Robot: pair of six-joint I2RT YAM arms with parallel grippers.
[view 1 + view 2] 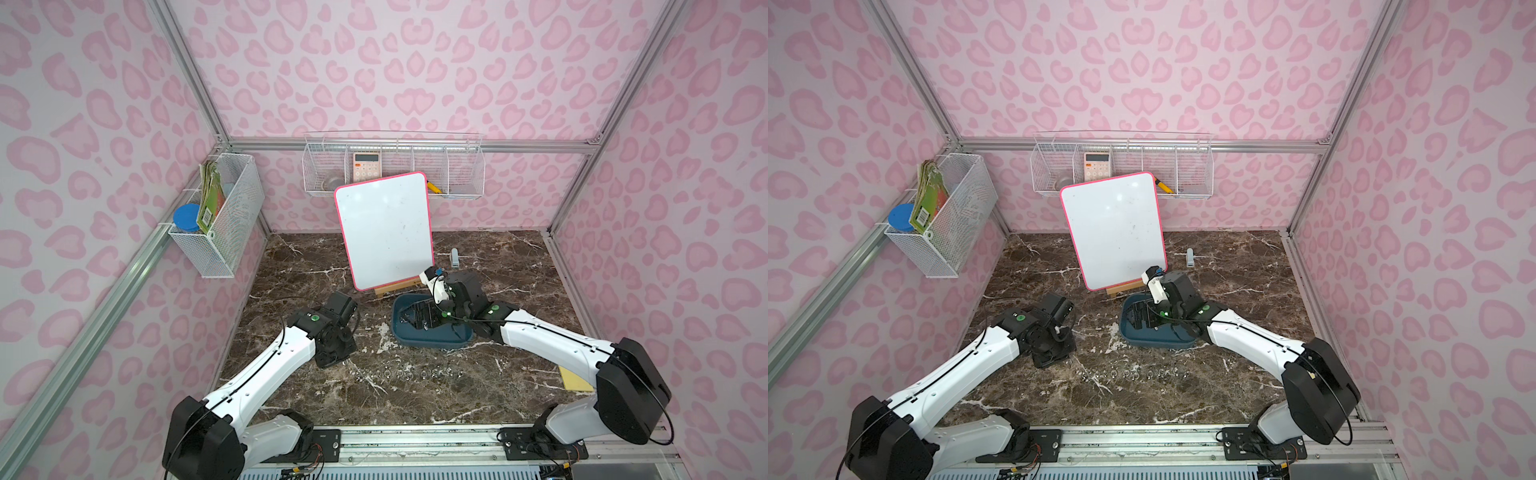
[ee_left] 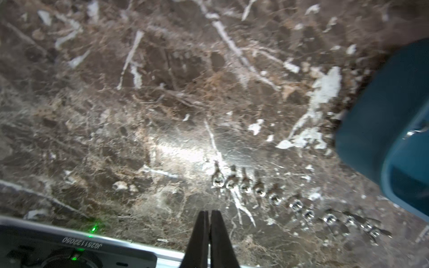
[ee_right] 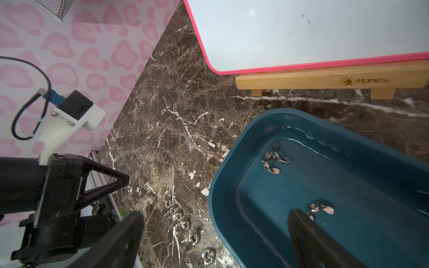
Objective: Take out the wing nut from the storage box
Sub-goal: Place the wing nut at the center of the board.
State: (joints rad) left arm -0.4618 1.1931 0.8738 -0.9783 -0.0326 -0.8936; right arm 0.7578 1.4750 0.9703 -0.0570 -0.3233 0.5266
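Note:
The storage box (image 1: 432, 338) (image 1: 1156, 338) is a dark teal tub in front of the easel. My right gripper (image 1: 419, 318) (image 3: 214, 227) reaches down into it, open wide and holding nothing. In the right wrist view, one wing nut (image 3: 321, 208) lies on the box floor (image 3: 348, 185) right by one fingertip (image 3: 299, 220). Two more wing nuts (image 3: 275, 159) lie near the far wall. My left gripper (image 2: 210, 212) (image 1: 332, 357) is shut on a wing nut, low over the table left of the box.
A row of several wing nuts (image 1: 407, 374) (image 2: 290, 201) lies on the marble table in front of the box. A pink-edged whiteboard (image 1: 384, 228) on a wooden easel stands just behind it. Wire baskets (image 1: 395, 166) hang on the walls. A yellow pad (image 1: 575, 380) lies near the right arm.

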